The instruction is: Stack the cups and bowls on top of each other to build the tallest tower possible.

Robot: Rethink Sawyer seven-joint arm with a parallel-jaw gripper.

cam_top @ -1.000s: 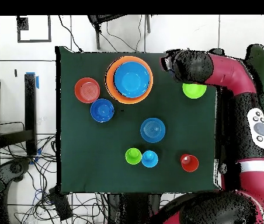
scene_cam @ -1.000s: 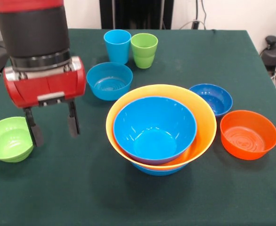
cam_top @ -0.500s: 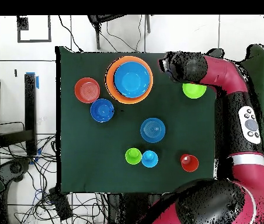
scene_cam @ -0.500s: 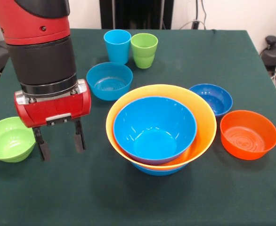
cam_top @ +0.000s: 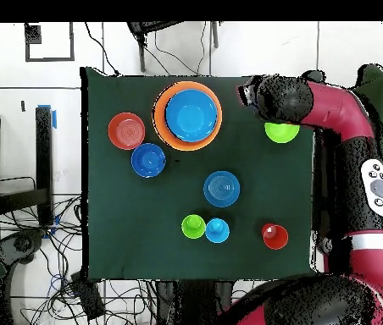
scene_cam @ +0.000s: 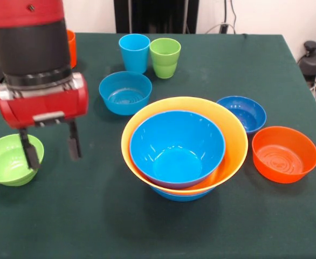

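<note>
My gripper (scene_cam: 53, 156) hangs open and holds nothing, just right of the lime green bowl (scene_cam: 6, 160); one finger (scene_cam: 31, 154) overlaps that bowl's right rim. The tower (scene_cam: 184, 144) stands mid-table: a bright blue bowl inside the wide yellow-orange one, on another blue bowl. A medium light blue bowl (scene_cam: 125, 92), a small dark blue bowl (scene_cam: 243, 112) and an orange bowl (scene_cam: 284, 154) stand alone. The light blue cup (scene_cam: 134, 52) and green cup (scene_cam: 165, 56) stand side by side at the back. The orange cup (scene_cam: 70, 47) peeks out from behind the arm.
In the overhead view the arm (cam_top: 339, 110) covers the table's right edge and part of the green bowl (cam_top: 282, 132). The orange cup (cam_top: 274, 236) stands alone near the table's lower right corner. Cables lie on the floor around the table.
The gripper, still open, has shifted left in the front view and a little down, so one finger now overlaps the green bowl's rim. No bowl or cup has moved.
</note>
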